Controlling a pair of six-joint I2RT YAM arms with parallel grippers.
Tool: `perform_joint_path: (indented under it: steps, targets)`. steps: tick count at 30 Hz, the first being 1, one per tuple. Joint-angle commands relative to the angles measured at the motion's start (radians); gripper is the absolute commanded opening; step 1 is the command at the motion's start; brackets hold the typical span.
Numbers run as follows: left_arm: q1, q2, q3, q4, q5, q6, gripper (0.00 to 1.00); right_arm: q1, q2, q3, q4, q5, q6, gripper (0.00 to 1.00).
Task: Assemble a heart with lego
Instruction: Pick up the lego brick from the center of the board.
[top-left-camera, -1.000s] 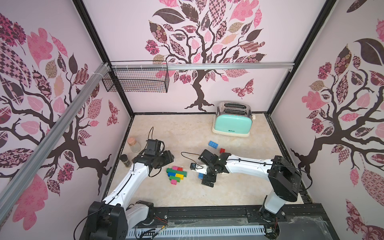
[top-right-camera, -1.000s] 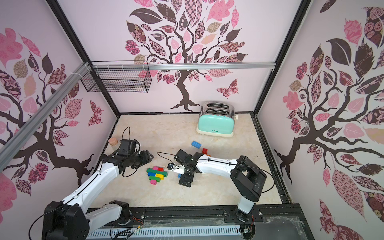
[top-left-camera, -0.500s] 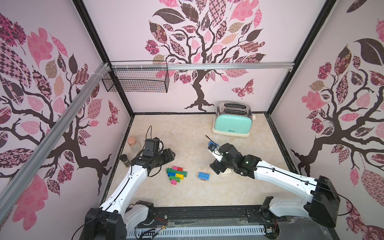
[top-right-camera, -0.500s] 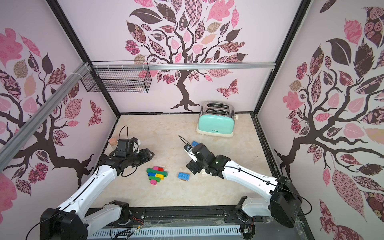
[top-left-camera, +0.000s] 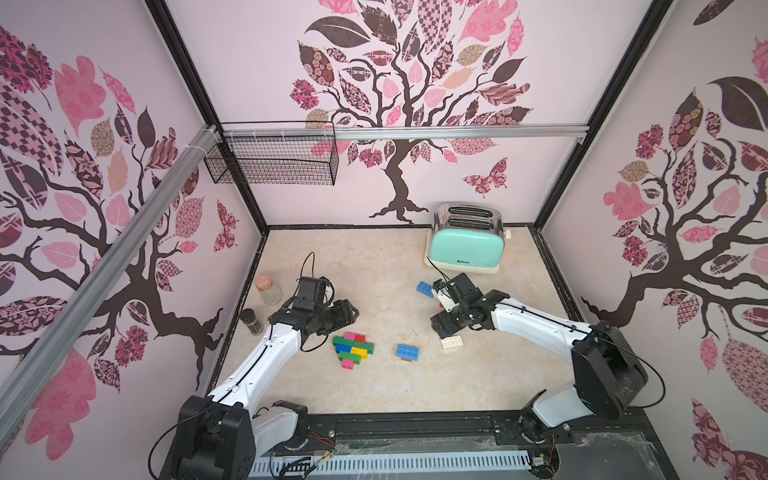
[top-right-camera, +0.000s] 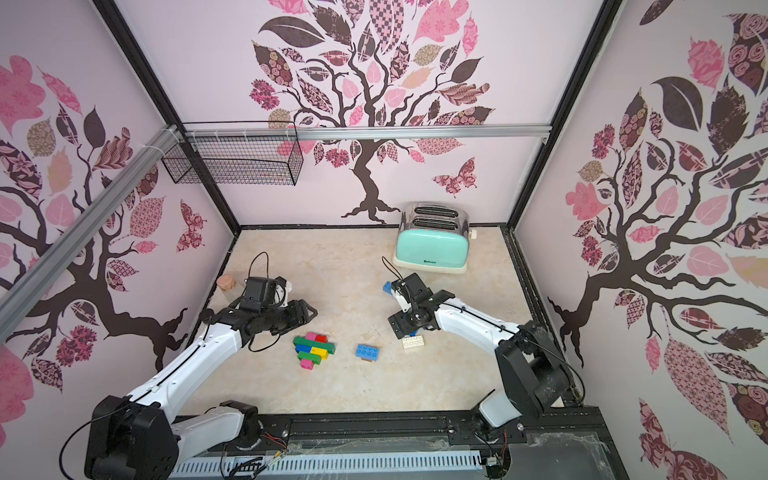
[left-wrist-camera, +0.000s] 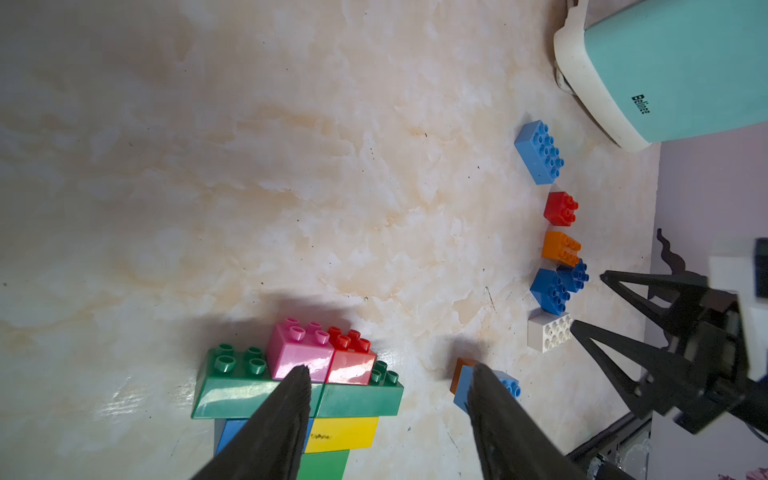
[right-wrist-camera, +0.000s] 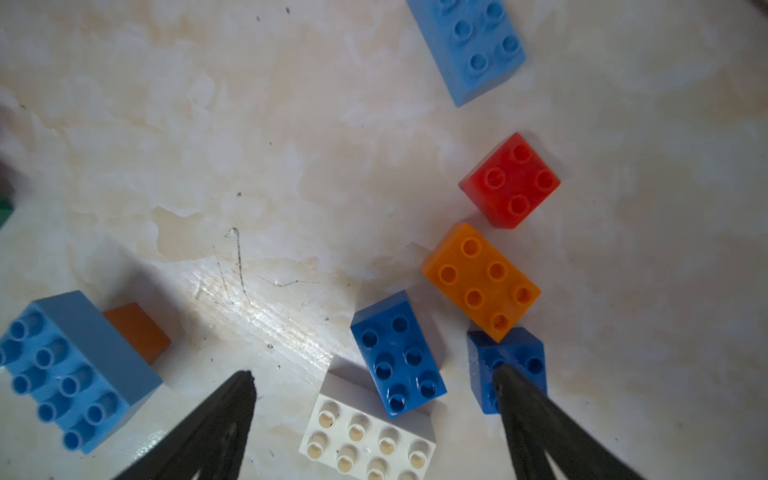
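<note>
The part-built heart (top-left-camera: 353, 350) of green, pink, red, blue and yellow bricks lies flat on the floor left of centre, seen in both top views (top-right-camera: 313, 349). My left gripper (left-wrist-camera: 388, 372) hovers open just behind it, holding nothing, with one fingertip (left-wrist-camera: 297, 380) over the pink brick (left-wrist-camera: 299, 347). My right gripper (right-wrist-camera: 374, 376) is open and empty over a cluster of loose bricks. Between its fingers lie a white brick (right-wrist-camera: 370, 436) and a dark blue brick (right-wrist-camera: 397, 353). A second dark blue brick (right-wrist-camera: 515, 353) is partly hidden behind one finger.
A light blue brick (top-left-camera: 407, 352) on a brown piece lies right of the heart. An orange brick (right-wrist-camera: 482, 280), a red brick (right-wrist-camera: 511, 180) and another light blue brick (right-wrist-camera: 469, 41) lie beyond. A mint toaster (top-left-camera: 467, 245) stands at the back right. A jar (top-left-camera: 268, 289) and a shaker (top-left-camera: 250, 321) stand by the left wall.
My right gripper has drawn away from the light blue brick beside the heart, swung right and settled over the white brick. My left gripper has hardly moved.
</note>
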Motion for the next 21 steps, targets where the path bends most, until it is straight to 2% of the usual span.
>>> perform_joint_path:
  steps: [1,7,13,21]
  targets:
    - [-0.015,-0.005,-0.007,0.015,0.018,0.009,0.64,-0.009,0.035,0.046,-0.044,-0.043,0.013,0.88]
    - [-0.024,0.003,-0.035,0.043,0.020,-0.010,0.64,-0.011,0.110,0.087,-0.065,-0.043,-0.013,0.71]
    - [-0.025,0.018,-0.035,0.046,0.020,-0.008,0.64,-0.012,0.157,0.118,-0.090,0.038,-0.026,0.72]
    - [-0.024,0.032,-0.033,0.049,0.015,-0.010,0.64,-0.011,0.204,0.140,-0.113,0.008,-0.048,0.59]
